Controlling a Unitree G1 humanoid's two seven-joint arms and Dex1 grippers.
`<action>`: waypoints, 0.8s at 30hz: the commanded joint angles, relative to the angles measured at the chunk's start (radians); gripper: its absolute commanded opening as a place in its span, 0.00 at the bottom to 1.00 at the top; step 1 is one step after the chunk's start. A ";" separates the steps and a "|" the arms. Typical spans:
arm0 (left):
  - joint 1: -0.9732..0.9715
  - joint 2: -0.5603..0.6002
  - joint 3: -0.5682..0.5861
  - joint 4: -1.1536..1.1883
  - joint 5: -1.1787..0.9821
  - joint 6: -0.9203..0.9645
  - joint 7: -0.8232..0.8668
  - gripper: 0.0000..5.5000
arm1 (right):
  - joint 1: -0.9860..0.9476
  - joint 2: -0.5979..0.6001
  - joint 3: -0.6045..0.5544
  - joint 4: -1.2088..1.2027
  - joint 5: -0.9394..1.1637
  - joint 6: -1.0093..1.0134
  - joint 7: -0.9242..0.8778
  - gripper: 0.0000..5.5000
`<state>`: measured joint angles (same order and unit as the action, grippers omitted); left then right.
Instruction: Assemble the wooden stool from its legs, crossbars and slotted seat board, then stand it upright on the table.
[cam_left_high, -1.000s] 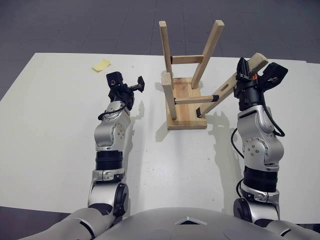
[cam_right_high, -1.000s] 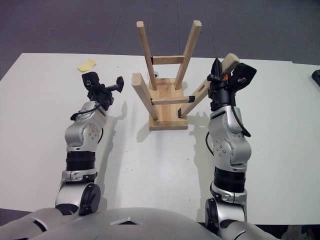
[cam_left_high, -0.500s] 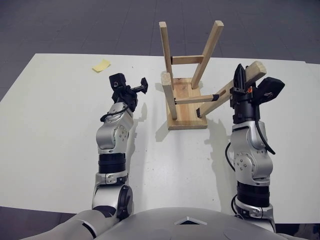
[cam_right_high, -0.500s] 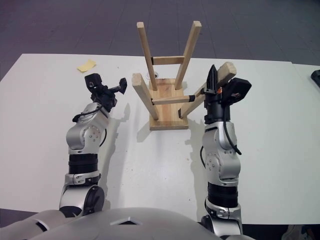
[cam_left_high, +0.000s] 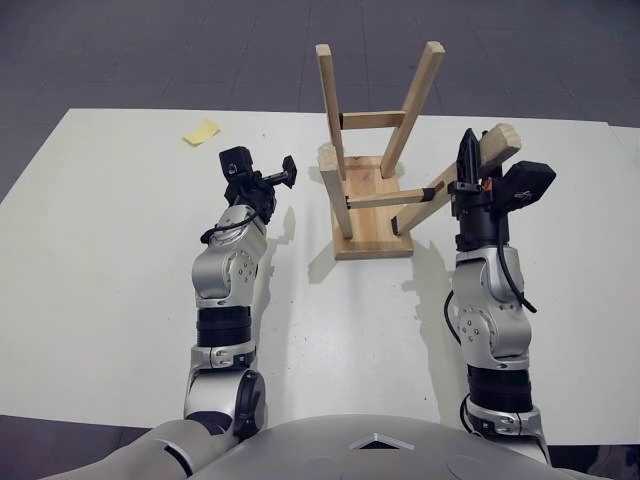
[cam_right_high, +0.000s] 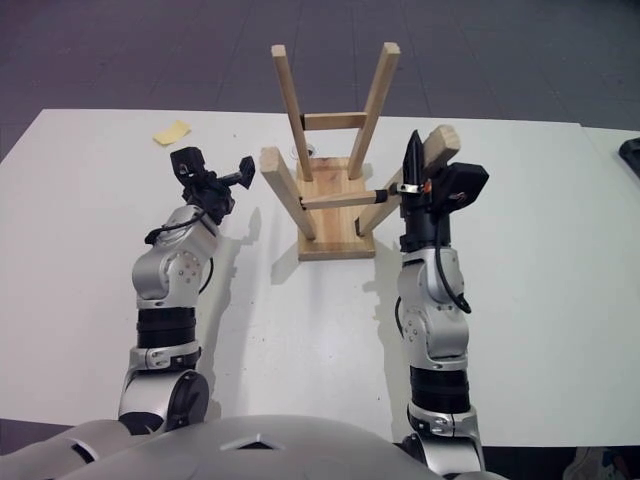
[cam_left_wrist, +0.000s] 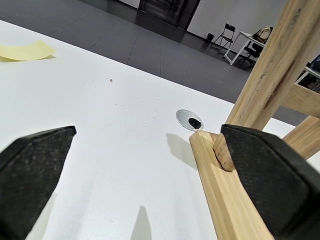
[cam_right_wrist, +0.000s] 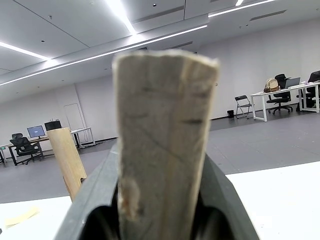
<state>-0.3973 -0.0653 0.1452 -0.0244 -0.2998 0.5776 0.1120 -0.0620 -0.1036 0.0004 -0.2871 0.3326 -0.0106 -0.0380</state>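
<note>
1. The stool (cam_left_high: 372, 190) sits upside down with its seat board (cam_left_high: 372, 242) flat on the table (cam_left_high: 100, 250). It is near the far edge and right of centre
2. Count: one seat board, four legs pointing up, two crossbars (one joins the far pair of legs, one is fixed to the near left leg only)
3. The right gripper (cam_left_high: 478, 160) is clamped on the top end of the near right leg (cam_left_high: 498, 142). That leg tilts out to the right, away from the other three. Its foot seems to meet the board's near right corner, but the joint is hard to make out
4. The left gripper (cam_left_high: 262, 170) is spread wide with nothing in it. It sits low over the table just left of the stool, with the near left leg close beside one pad
5. Room: a broad stretch of white tabletop runs left from the left gripper to the left edge. More runs from the stool back to the near edge, with only the two arms over it. A narrower strip lies right of the right gripper
6. Others: one yellow sticky note (cam_left_high: 202, 130) near the far edge, well left of the stool. There is also one round grommet (cam_left_wrist: 190, 120) in the tabletop close to the seat board
</note>
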 joint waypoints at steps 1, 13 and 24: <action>-0.028 0.012 0.000 -0.037 -0.010 0.033 -0.011 0.98 | 0.258 -0.071 0.072 0.262 -0.111 0.211 0.039 0.19; -0.064 0.047 -0.002 -0.025 -0.003 0.045 -0.047 0.98 | 0.237 -0.117 0.083 0.311 -0.149 0.215 0.060 0.19; -0.196 0.005 0.010 0.027 -0.019 -0.006 -0.030 0.98 | 0.178 -0.187 0.179 0.429 -0.201 0.440 0.041 0.19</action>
<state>-0.4788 -0.0308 0.1516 -0.0250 -0.2998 0.5887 0.0741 -0.0735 -0.1852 0.0675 -0.2427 0.2970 -0.0449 -0.0011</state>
